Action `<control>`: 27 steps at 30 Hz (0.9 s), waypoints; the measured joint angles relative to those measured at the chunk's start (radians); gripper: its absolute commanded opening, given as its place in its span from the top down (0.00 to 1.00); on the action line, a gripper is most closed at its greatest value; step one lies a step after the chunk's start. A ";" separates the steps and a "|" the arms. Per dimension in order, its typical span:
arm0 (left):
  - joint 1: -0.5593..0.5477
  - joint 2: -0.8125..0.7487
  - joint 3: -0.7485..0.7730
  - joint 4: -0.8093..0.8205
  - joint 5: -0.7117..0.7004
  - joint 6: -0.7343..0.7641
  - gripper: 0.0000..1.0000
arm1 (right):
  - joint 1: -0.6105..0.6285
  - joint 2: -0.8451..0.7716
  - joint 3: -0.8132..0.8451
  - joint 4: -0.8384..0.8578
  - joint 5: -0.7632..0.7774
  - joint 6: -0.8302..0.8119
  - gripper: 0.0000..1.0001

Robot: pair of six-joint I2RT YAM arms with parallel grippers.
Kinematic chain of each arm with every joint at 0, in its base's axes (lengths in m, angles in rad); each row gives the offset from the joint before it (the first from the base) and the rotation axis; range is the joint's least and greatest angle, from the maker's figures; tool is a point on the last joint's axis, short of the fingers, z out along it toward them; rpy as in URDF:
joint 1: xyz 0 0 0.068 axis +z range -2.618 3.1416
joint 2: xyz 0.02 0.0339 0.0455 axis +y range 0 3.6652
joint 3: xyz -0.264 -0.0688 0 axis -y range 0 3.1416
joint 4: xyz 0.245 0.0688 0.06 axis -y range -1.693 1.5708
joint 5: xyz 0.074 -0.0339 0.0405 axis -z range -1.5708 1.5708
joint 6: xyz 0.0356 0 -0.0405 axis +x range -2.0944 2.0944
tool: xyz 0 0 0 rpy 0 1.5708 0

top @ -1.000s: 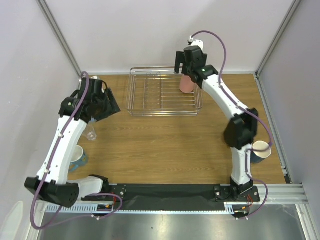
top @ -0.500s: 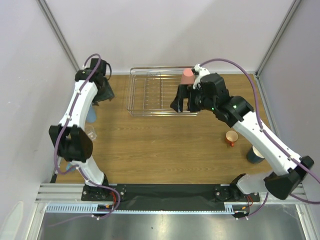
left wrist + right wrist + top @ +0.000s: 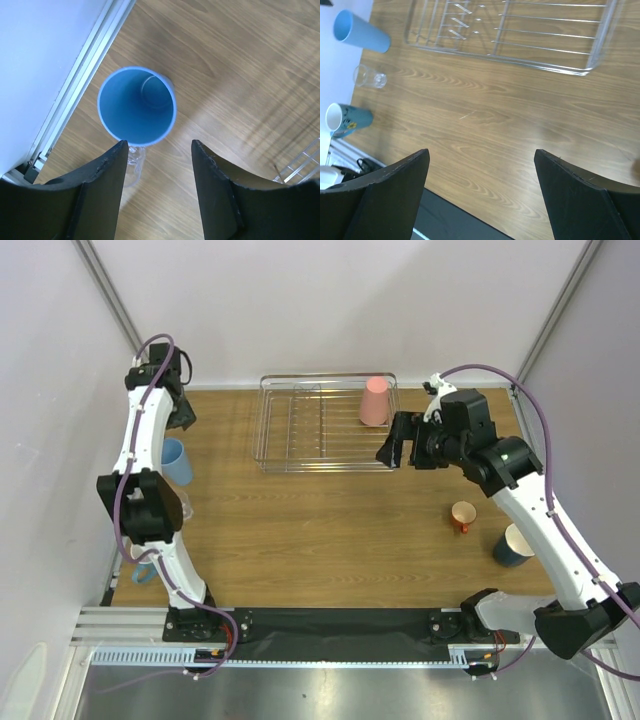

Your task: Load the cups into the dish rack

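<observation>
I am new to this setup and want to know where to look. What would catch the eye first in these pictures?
A pink tumbler stands alone in the far right corner of the dish rack. At the left edge of the table, the left gripper hangs open, pointed down at a light blue tumbler. The right gripper hovers open by the rack's near right corner.

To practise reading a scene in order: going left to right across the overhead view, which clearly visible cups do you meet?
In order: light blue tumbler → pink tumbler → small orange cup → dark blue mug.
</observation>
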 measured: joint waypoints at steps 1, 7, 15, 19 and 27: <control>0.006 0.006 -0.005 0.007 0.001 0.003 0.41 | -0.009 0.000 0.000 -0.004 -0.002 -0.001 0.07; 0.031 0.041 -0.050 0.038 0.017 0.025 0.46 | -0.032 0.029 0.000 -0.004 -0.032 0.000 0.07; 0.053 0.081 -0.066 0.090 0.081 0.045 0.46 | -0.035 0.067 0.001 -0.003 -0.044 0.001 0.07; 0.054 0.101 -0.066 0.101 0.096 0.046 0.46 | -0.038 0.070 0.004 -0.003 -0.045 0.001 0.07; 0.054 0.156 -0.066 0.116 0.111 0.039 0.62 | -0.074 0.080 0.014 -0.008 -0.056 -0.009 0.07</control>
